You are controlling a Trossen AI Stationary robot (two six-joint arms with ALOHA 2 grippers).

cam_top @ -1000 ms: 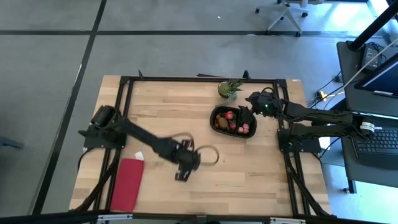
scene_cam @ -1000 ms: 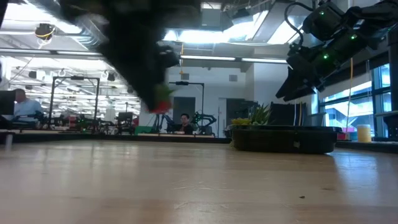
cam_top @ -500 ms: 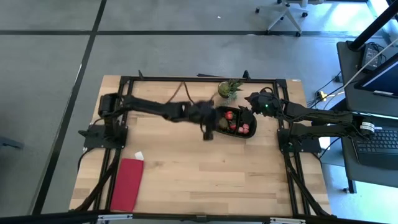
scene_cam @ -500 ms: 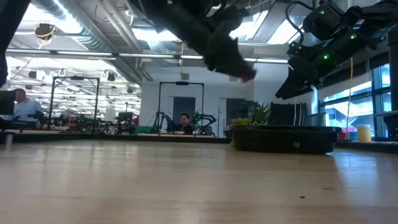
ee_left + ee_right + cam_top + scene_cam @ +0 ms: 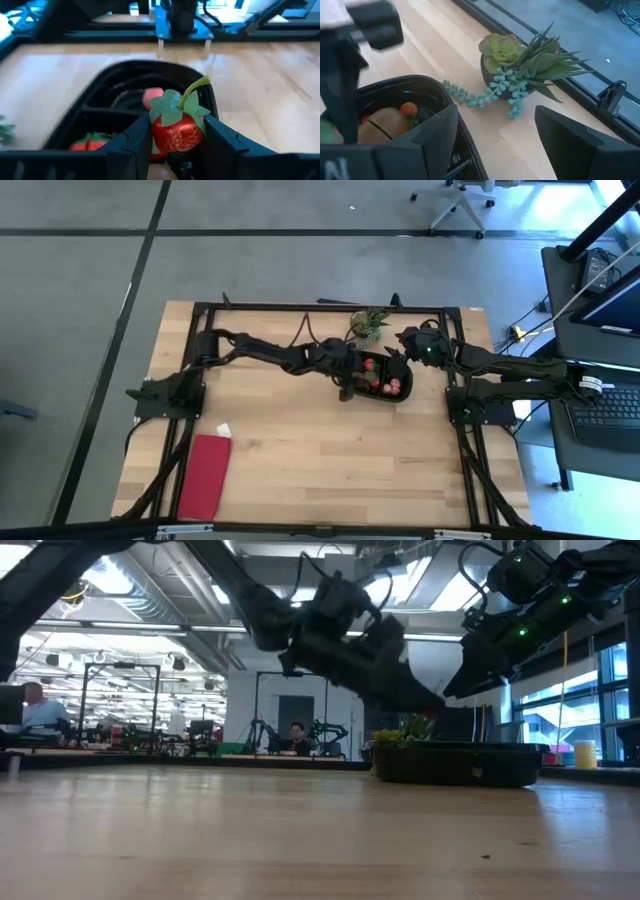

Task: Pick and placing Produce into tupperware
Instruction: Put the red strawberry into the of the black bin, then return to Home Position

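Strawberry [image 5: 176, 131], red with green leaves and a curled stem, is pinched between the two fingers of the left pincer [image 5: 177, 137]. It hangs over the left part of the black oval container [image 5: 350, 370], which sits on the far right part of the wooden surface [image 5: 300, 450]. Container [image 5: 100, 90] already has produce inside: a pink piece [image 5: 153, 95] and red-green pieces [image 5: 90, 142] in the wrist view, red pieces [image 5: 385, 383] from above. In the low view the left pincer [image 5: 425, 705] hovers just above the container's rim [image 5: 460, 752], not touching it.

Right pincer [image 5: 405, 340] hangs at the container's far right end, fingers spread wide with nothing between them; its wrist view shows the container edge [image 5: 427, 90] with a rounded orange-tan piece [image 5: 382, 125] inside. Potted plant [image 5: 369, 322] stands just beside the container at the surface's far edge, so that side is tight. Near half of the surface is open wood. Red cloth [image 5: 205, 476] lies flat at the near left corner, well apart. A seated person [image 5: 35, 705] shows far back in the room.
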